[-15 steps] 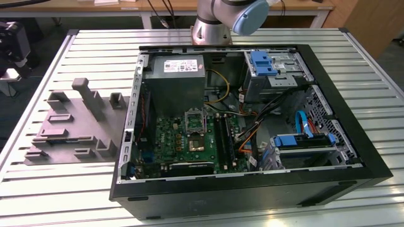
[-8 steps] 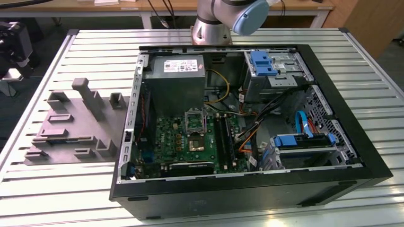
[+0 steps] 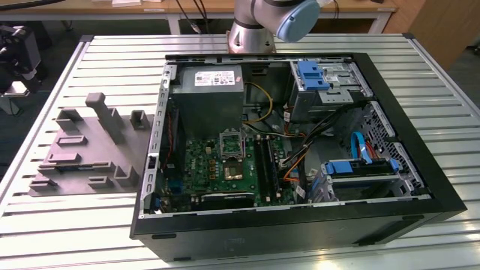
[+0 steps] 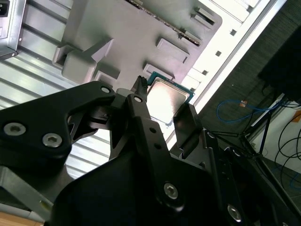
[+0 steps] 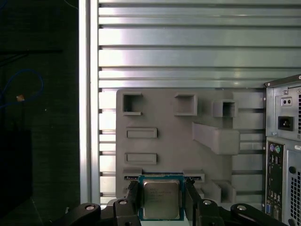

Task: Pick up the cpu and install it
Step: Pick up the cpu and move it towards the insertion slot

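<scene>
**Chip gripped and held above the grey tray**

The hand has the cpu clamped. In the first wrist view its two black fingers press on opposite edges of the chip, closed just to its width, with the silvery lid facing the camera. The second wrist view shows the same grip from an angle. There the cpu is pinched between the tips of the hand and is clear of everything under it. Below it lies the grey moulded tray with its pockets and raised blocks. The chip hangs over one edge of that tray, well above it and not touching.

In the exterior view, the tray sits on the slatted metal desk at the exterior view's left, just beside the open computer case. Inside the case a green board lies flat. The silver socket frame is toward the board's far end, just near of the large grey box with a white label. The arm rises at the far side of the desk, behind the case. Held over the tray and outside the case, the cpu is well apart from the socket frame.
</scene>
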